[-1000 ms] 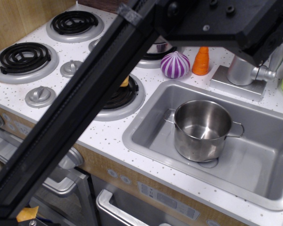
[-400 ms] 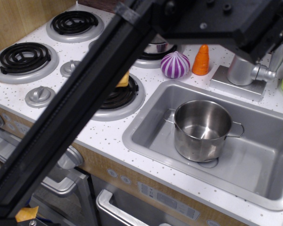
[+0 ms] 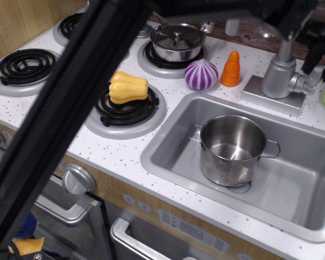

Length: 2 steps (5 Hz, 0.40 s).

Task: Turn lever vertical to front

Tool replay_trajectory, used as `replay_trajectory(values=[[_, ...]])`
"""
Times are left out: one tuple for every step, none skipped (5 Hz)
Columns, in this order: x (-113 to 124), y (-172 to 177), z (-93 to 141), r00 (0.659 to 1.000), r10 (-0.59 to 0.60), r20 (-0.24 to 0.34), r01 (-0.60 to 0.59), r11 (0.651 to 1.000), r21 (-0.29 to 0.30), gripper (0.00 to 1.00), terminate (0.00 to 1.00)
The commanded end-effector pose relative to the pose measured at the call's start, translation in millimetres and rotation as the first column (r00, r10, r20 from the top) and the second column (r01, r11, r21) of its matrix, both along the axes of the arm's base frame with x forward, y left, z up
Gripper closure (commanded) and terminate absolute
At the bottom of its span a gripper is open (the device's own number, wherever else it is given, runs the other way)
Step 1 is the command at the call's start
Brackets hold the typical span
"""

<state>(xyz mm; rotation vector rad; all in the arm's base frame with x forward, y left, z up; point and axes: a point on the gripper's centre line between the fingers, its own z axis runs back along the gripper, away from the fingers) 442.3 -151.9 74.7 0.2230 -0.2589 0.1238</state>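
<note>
**Lever waits at the far right corner of the table**

One steel pot stands nearest, in the sink, probably parked there for washing. One yellow squash rests on a burner as if cooking. Further back sit one striped onion, one carrot and one lidded pan. The lever juts rightward from the single tap body at the far right corner. Dark fingers hover just beside it; whether they are parted or clenched, I cannot tell.
</note>
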Motion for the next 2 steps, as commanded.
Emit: replay_trajectory(values=[[-16,0,27,0.999,0.012,0.051,-0.008,0.997,-0.081,1.00,0.00],[-18,0,15,0.999,0.017,0.047,-0.012,0.993,-0.115,1.00,0.00]])
